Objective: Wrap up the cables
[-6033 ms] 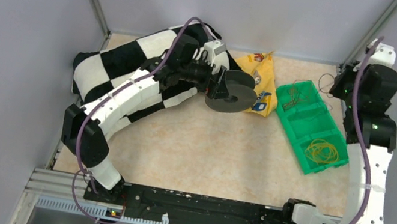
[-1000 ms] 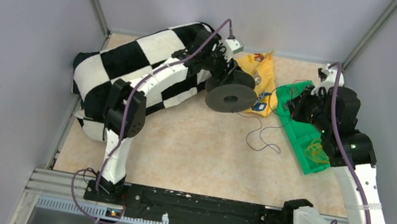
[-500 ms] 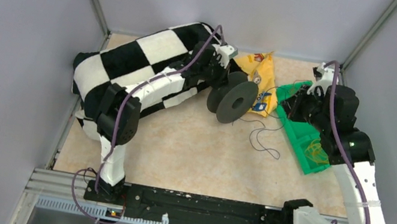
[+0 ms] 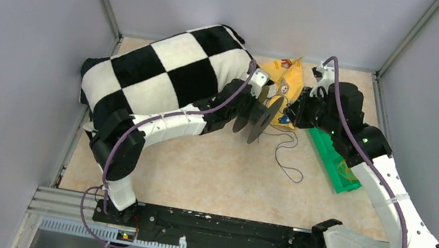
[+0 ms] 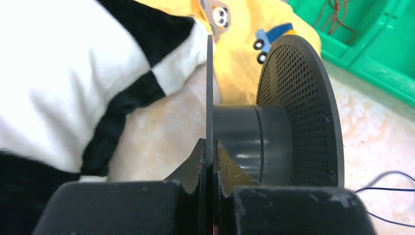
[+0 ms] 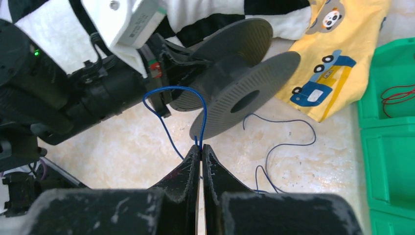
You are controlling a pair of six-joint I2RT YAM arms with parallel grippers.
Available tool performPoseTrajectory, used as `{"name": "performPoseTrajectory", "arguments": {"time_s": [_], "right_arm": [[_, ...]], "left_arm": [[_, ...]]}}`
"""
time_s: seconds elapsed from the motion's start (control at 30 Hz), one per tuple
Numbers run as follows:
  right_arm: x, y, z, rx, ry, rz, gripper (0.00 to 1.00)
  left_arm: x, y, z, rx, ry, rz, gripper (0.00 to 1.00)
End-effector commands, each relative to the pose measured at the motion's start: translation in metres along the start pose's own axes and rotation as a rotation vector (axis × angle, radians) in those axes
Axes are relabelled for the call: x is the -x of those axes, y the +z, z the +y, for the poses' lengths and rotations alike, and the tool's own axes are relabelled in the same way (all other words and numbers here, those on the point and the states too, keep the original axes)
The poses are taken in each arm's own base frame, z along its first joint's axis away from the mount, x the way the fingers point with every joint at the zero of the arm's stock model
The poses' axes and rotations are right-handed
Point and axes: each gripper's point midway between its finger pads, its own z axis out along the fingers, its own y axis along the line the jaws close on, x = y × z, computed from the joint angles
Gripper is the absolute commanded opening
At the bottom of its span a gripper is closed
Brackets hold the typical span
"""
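Surface: beige marbled table [image 4: 209,169], closed in by plain grey walls [image 4: 17,29] on three sides.
Spool: dark grey spool [image 4: 261,119] near the middle of the far half of the table, turned on edge so its two flanges stand roughly upright; the far flange is perforated with fine holes.
Left gripper [image 5: 209,147]: fingers pressed together on the rim of the near flange, one finger on each face of the disc; the hub sits just beyond the fingertips.
Right gripper [image 6: 200,147]: fingertips pinched on the cable, just in front of the spool's outer flange.
Cable: thin blue cable [image 6: 171,87] rises from the right fingertips, arches in a loop toward the left wrist and comes back down beside the fingers; the rest lies in loose curls on the table on the right arm's side of the spool. No turn lies on the hub.
Checkered cloth [image 4: 165,68]: black and white, bunched along the far left, touching the left arm.
Yellow garment [image 4: 285,78]: printed with cartoon animals and a truck, lying behind the spool.
Green tray [image 4: 332,158]: at the right, partly under the right arm; red wire strands [image 6: 396,93] lie in one compartment.
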Motion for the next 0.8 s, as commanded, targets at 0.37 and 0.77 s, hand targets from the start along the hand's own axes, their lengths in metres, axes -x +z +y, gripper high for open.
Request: {"name": "performPoseTrajectory", "arguments": {"time_s": [0.37, 0.77], "right_arm": [[0.007, -0.027, -0.021, -0.128, -0.035, -0.059, 0.0], [-0.025, -0.023, 0.0, 0.034, -0.117, 0.076, 0.0]], "left_arm": [[0.077, -0.004, 0.003, -0.009, 0.241, -0.27, 0.0], [0.048, -0.01, -0.013, -0.356, 0.365, -0.179, 0.0]]}}
